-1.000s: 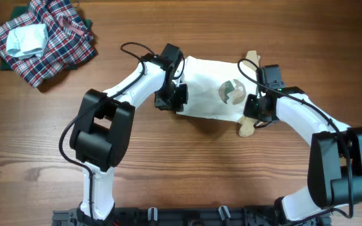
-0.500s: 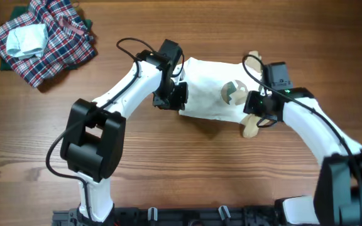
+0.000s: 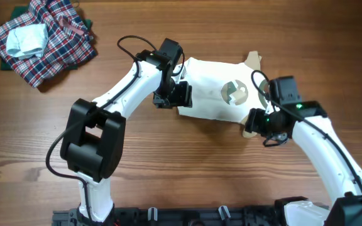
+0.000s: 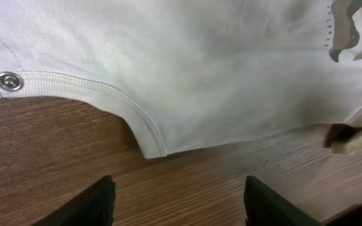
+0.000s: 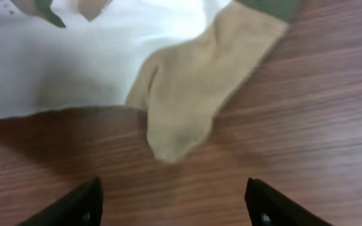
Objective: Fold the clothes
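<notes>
From above, the garment (image 3: pixel 209 94) is lying spread near the middle of the worktop (image 3: pixel 168 169), white, with a round print (image 3: pixel 234 91) toward its right side and a tan sleeve (image 3: pixel 252 61) sticking out at the far right corner. The left claw (image 3: pixel 181 95) is hovering at the garment's left edge, and the right claw (image 3: pixel 256 122) is sitting at its near right corner, over another tan piece. A plaid heap (image 3: pixel 49 44) with a pale folded piece (image 3: pixel 26 39) on top is resting well apart in the far left corner.

In the left wrist view, the left claw (image 4: pixel 178 204) is standing wide apart and holding nothing, its fingers (image 4: pixel 87 204) over bare wood just short of the garment's ribbed hem (image 4: pixel 124 103). A metal snap (image 4: pixel 9 80) is showing on that hem.

In the right wrist view, the right claw (image 5: pixel 175 204) is likewise gaping and empty, poised over the worktop (image 5: pixel 307 125). The tan sleeve (image 5: pixel 200 88) is lying flat just ahead of it, joined to the white garment (image 5: pixel 61 69).
</notes>
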Action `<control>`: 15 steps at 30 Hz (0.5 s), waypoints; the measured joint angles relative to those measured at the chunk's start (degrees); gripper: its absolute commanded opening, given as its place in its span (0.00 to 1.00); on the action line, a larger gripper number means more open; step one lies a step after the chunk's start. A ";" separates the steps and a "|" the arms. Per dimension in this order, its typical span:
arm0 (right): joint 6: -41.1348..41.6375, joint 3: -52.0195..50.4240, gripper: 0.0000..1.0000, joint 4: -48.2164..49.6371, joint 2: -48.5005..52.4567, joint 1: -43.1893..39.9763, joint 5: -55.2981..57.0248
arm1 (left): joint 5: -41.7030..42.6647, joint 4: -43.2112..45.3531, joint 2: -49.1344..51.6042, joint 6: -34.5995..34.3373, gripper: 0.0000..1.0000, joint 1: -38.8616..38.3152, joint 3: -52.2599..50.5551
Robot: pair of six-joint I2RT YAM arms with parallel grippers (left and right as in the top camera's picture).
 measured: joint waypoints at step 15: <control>0.94 -10.47 0.47 16.35 1.68 0.00 -5.03 | 0.00 0.13 0.00 0.00 0.70 0.00 0.00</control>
